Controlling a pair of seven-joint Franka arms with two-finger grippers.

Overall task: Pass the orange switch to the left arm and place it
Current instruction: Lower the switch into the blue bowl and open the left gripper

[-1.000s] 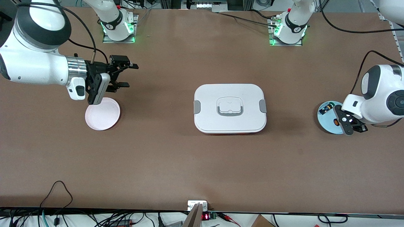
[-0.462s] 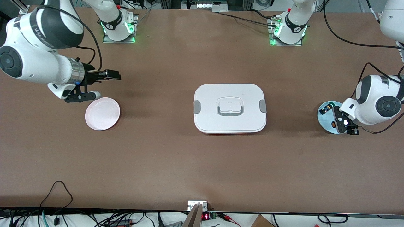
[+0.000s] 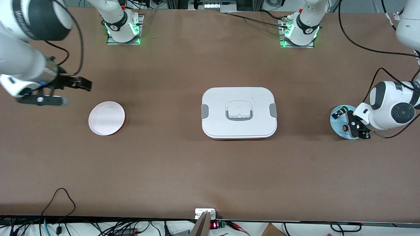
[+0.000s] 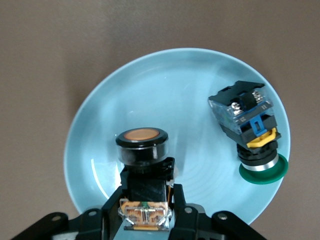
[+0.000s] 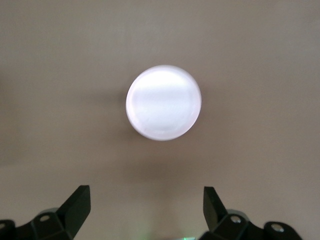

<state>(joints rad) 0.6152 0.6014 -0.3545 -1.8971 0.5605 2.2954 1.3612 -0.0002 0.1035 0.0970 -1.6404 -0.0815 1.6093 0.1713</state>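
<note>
In the front view the box [image 3: 239,113] sits mid-table while the left gripper [image 3: 357,128] is down at the blue plate [image 3: 338,126]; its wrist view shows fingers [image 4: 187,215] clamping the orange switch [image 4: 144,172] beside a green switch [image 4: 250,131]; the right gripper [image 5: 145,212] hangs spread near the pink plate [image 5: 163,102].

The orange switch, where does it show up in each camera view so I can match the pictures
Front view: orange switch on the light blue plate, at the left gripper.
Left wrist view: orange switch low in the picture, between the gripper's fingers.
Right wrist view: not in it.
Shared landmark: the light blue plate, with the green switch beside.
</note>
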